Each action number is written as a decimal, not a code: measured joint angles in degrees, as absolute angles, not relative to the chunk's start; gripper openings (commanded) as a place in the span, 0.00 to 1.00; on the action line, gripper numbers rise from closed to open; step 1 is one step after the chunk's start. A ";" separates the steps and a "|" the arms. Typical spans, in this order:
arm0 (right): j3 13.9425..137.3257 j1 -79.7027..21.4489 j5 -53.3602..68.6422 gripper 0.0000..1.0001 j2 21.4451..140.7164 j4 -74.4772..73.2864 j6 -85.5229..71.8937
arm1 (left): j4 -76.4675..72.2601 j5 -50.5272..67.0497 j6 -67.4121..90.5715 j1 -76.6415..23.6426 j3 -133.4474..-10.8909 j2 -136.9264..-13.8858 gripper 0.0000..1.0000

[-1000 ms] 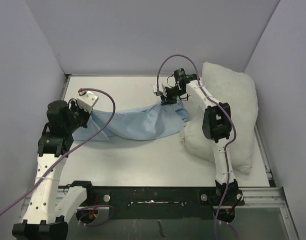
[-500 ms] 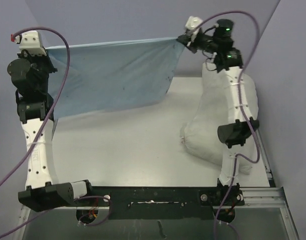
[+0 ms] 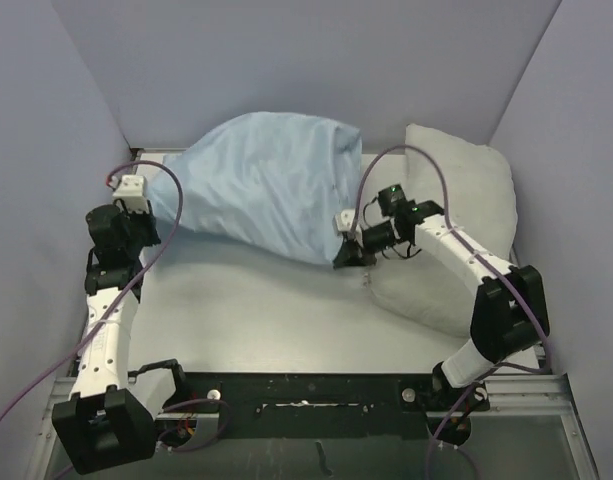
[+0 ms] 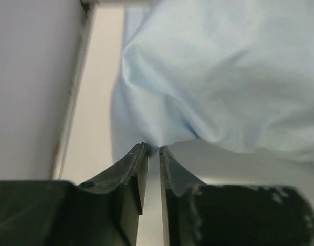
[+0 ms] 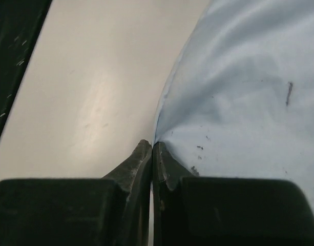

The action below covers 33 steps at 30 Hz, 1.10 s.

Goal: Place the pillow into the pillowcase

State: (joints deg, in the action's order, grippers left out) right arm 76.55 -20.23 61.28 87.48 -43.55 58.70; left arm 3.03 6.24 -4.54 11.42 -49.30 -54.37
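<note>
L gripper (image 4: 152,148) opening slightly & R gripper (image 5: 152,144) clamped shut, arms spread.

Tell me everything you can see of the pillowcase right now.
The pillowcase is thin, light-blue, wrinkly cloth with a few tiny dark specks. It is puffed up like a balloon over the back of the table. The left gripper is opening at its left edge and the right gripper pinches a near corner, both well above the tabletop. Its right end sits beside the off-white pillow; whether they touch cannot be told.

Lab test booth: plain walls (image 3: 286,60) enclosing white table (image 3: 266,320).
</note>
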 measured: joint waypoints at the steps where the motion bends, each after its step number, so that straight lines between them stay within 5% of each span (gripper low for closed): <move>1: 71.35 -21.32 59.96 0.00 88.95 -44.66 60.60 | 6.24 6.98 -5.21 11.42 -47.20 -55.86 0.27; 5: 59.90 -24.10 56.34 0.07 90.54 -52.10 66.76 | 17.12 9.74 -6.81 11.46 -42.02 -55.88 0.50; 9: 59.86 -28.60 55.33 0.54 90.15 -56.25 70.08 | 22.06 11.51 -7.38 11.46 -40.80 -50.02 0.67; 12: 62.13 -30.48 55.33 0.67 90.15 -61.67 72.44 | 24.18 13.52 -6.85 11.44 -41.39 -45.63 0.68; 18: 80.66 -18.55 59.48 0.74 90.15 -74.76 74.61 | 23.16 25.85 3.97 8.93 -45.34 -45.32 0.65; 23: 89.49 -0.67 58.76 0.80 87.53 -74.00 69.47 | 15.73 24.73 12.62 -9.91 -45.41 -52.75 0.75; 27: 85.60 2.92 53.49 0.84 86.21 -71.00 64.75 | 15.90 20.18 11.62 -23.75 -55.09 -72.25 0.72; 33: 79.96 2.00 47.55 0.94 87.18 -71.37 64.27 | 22.09 13.87 11.11 -24.27 -81.91 -107.09 0.52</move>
